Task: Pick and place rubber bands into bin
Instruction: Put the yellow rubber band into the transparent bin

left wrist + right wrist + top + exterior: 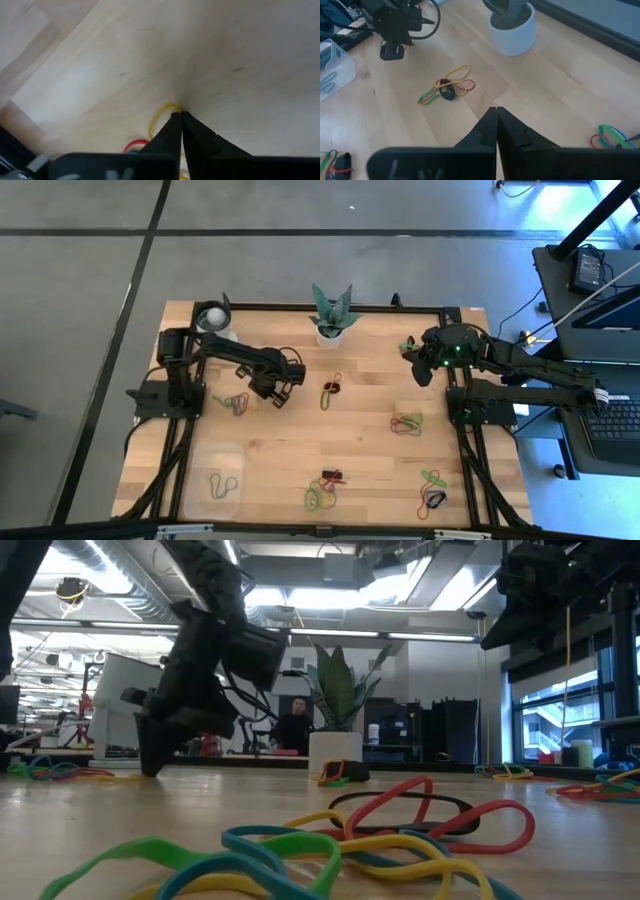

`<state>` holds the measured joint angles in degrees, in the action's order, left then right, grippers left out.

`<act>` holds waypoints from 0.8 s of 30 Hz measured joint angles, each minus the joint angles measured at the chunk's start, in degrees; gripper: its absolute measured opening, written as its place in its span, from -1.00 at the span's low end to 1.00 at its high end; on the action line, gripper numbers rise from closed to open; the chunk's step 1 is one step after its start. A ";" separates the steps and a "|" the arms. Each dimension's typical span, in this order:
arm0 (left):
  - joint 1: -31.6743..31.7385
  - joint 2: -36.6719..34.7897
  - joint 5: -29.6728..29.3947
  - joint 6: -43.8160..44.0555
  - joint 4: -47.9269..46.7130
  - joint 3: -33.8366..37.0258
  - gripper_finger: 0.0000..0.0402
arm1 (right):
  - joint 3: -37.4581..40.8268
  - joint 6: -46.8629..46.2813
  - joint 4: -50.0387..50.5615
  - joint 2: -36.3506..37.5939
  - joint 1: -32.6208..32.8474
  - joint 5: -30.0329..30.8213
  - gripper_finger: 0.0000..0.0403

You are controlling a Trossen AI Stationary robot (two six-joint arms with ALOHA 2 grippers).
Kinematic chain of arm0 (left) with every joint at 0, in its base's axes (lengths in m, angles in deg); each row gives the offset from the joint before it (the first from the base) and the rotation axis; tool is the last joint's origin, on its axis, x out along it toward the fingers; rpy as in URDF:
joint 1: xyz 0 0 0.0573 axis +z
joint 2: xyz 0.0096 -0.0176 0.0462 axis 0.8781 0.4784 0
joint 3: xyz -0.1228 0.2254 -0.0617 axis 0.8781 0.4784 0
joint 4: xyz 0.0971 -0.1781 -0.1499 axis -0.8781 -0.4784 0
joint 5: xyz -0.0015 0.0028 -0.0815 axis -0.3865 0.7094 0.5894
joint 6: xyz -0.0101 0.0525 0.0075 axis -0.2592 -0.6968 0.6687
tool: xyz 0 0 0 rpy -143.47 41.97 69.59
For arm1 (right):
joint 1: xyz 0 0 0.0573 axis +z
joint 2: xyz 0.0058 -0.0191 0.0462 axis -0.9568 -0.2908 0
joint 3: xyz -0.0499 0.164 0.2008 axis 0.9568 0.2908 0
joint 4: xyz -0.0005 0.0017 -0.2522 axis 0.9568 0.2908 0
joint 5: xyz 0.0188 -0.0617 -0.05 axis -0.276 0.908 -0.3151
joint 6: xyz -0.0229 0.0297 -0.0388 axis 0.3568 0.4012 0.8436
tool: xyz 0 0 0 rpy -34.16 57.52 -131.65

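Observation:
My left gripper [250, 395] stands low over the table's left half, its shut tips [179, 116] down at the wood beside a small heap of rubber bands [236, 402]. A yellow band [160, 114] and a red one [134, 145] lie at the tips. In the low view this gripper [150, 765] touches the tabletop. The clear bin [213, 480] sits at the near left corner with a few bands inside. My right gripper [496, 110] waits shut, raised above the far right part of the table [412, 358]. My left gripper comes down slanting from the right, fingertips on the tabletop. The yellow band's loop end [172, 106] runs right into the shut tips and seems pinched there. The rest of the band lies slack on the wood.
More band heaps lie mid-table [330, 390], right of centre [405, 423] and along the near edge [320, 492] [433, 490]. A potted plant [330, 328] and a white cup [212, 317] stand at the far edge. A small black block [447, 93] sits in the middle heap.

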<state>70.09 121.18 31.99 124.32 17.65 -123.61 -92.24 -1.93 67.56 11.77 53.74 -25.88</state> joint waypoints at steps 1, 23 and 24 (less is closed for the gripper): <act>0.07 -0.60 -0.06 0.12 0.14 0.14 -0.98 | 0.00 0.10 0.00 0.00 0.00 0.00 -0.98; -10.98 -32.64 -13.29 20.06 -2.95 0.28 -0.99 | 0.00 4.34 0.00 0.00 0.01 -0.06 -0.98; -11.80 -33.75 -14.17 20.45 -2.96 0.25 -0.99 | 0.00 4.36 0.02 0.00 0.02 -0.10 -0.98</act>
<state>58.29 87.43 17.82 144.78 14.70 -123.36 -92.24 2.43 67.58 11.77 53.76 -25.97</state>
